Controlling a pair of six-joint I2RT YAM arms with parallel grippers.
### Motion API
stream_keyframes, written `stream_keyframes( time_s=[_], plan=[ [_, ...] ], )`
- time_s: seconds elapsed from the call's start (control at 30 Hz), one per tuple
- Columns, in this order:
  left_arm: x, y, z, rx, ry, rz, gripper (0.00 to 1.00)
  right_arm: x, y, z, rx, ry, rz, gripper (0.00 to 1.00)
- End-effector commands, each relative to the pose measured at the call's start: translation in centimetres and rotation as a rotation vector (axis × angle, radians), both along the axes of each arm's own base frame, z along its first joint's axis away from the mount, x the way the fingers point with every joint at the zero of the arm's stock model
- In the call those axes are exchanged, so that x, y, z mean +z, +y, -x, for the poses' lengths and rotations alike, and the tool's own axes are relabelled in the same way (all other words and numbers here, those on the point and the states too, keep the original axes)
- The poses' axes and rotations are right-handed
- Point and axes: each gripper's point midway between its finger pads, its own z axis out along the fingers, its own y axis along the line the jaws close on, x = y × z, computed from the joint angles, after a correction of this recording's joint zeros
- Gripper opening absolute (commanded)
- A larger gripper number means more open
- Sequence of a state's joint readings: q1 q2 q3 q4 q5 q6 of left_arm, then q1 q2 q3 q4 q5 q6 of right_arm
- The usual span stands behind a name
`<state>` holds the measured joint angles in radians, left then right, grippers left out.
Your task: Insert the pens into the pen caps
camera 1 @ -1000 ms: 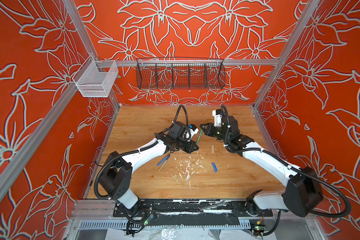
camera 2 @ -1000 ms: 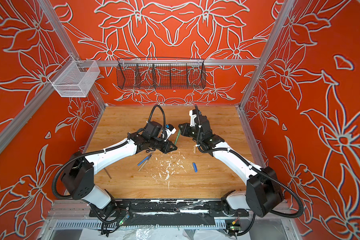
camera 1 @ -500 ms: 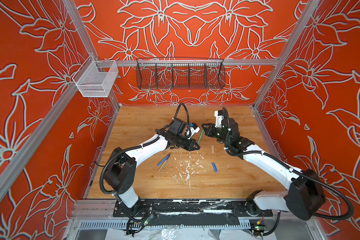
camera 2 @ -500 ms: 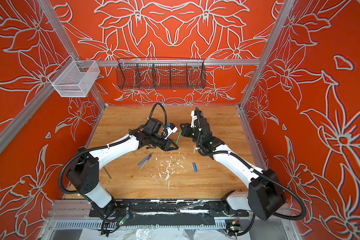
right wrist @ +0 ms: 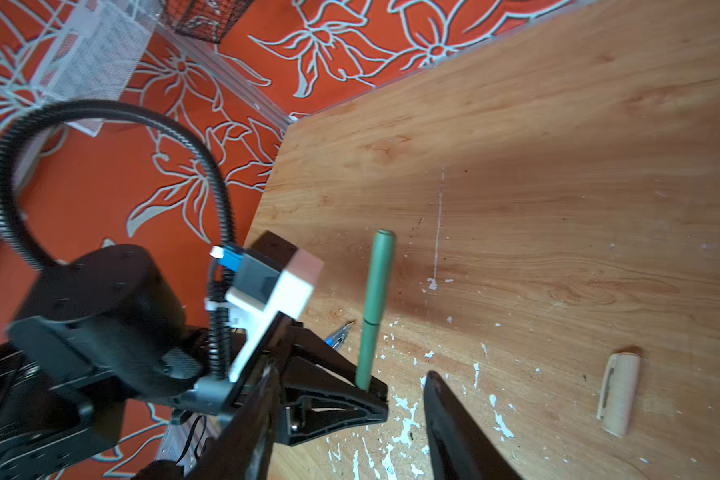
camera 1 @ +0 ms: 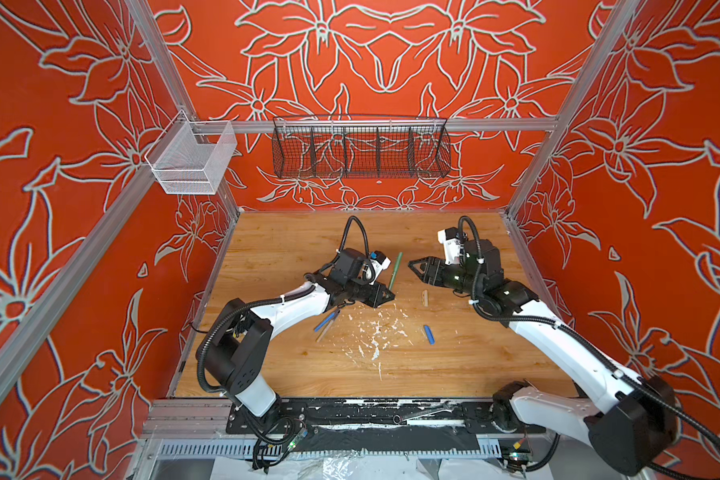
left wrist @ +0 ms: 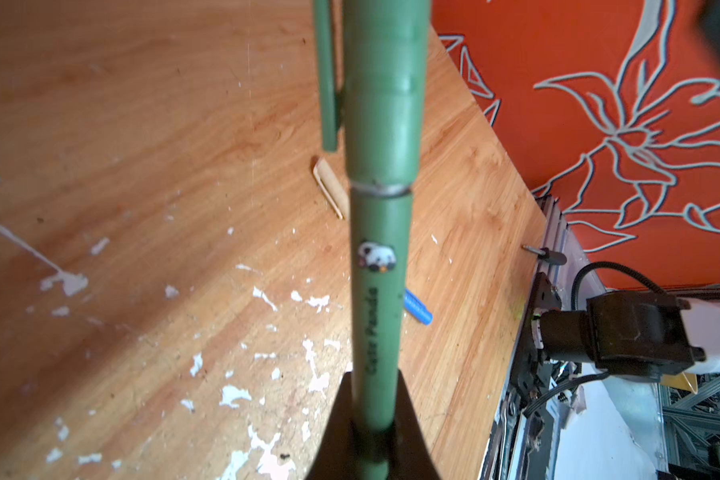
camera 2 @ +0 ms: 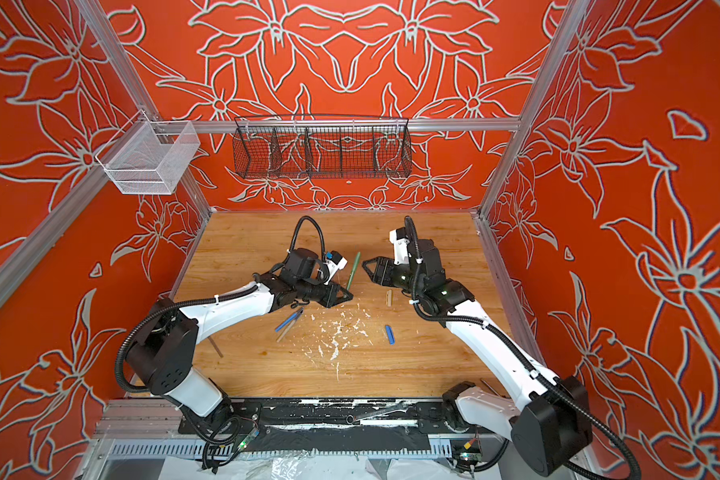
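The olive green pen is capped. The olive green cap sits over its far end and meets the barrel at a thin seam, with the cap's clip along one side. The barrel carries a small panda print and some lettering. The left end effector pinches the bare end of the pen between its pressed-together jaws, and the pen rises out of them at a slight tilt, clear of the counter.

The right end effector faces the capped end from just beside it without touching it. Its jaws are spread, and in the right wrist view the dark fingers stand well apart with nothing between them.

The beige cap lies on the counter below the right end effector, near its tips. The blue cap lies farther out from it, toward the arm bases, among white flecks on the wood. The blue pen lies just under the left end effector's wrist. The beige pen lies alongside the blue one, roughly parallel to it.
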<state>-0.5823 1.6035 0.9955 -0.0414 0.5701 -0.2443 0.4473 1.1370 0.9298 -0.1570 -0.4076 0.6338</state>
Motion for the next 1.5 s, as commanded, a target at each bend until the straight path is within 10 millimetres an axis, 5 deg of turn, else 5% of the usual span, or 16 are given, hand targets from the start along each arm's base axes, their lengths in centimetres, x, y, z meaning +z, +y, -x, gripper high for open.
stream_keyframes(
  time_s=[0.0,0.3,0.6,0.7,1.0,1.23,1.43,1.47],
  plan=[
    [3.2,-0.6,0.2,0.004,-0.077,0.064,0.0,-0.2,1.2,1.2,0.099,0.005,-0.014,0.57],
    [4.8,-1.0,1.5,-0.012,-0.107,0.086,0.0,-2.4,3.2,1.1,0.15,0.037,-0.003,0.57],
    [4.5,-1.8,2.4,-0.045,-0.1,0.077,0.0,-2.6,4.8,0.5,0.176,0.019,-0.036,0.56],
    [4.9,-2.0,2.6,-0.051,-0.107,0.083,0.0,-3.0,4.8,0.2,0.164,0.03,-0.029,0.48],
    [5.0,-1.5,2.3,-0.014,-0.106,0.054,0.0,-2.2,4.5,-0.1,0.142,0.016,-0.015,0.02],
    [5.5,-1.0,2.2,0.018,-0.117,0.05,0.0,-1.5,4.3,0.0,0.145,0.017,0.007,0.0],
    [5.8,0.3,2.6,0.052,-0.119,0.006,0.51,-1.8,2.6,-0.2,0.076,0.032,0.073,0.0],
    [5.7,0.7,2.7,0.062,-0.119,-0.008,0.67,-1.8,2.0,-0.3,0.061,0.036,0.103,0.0]
  ],
)
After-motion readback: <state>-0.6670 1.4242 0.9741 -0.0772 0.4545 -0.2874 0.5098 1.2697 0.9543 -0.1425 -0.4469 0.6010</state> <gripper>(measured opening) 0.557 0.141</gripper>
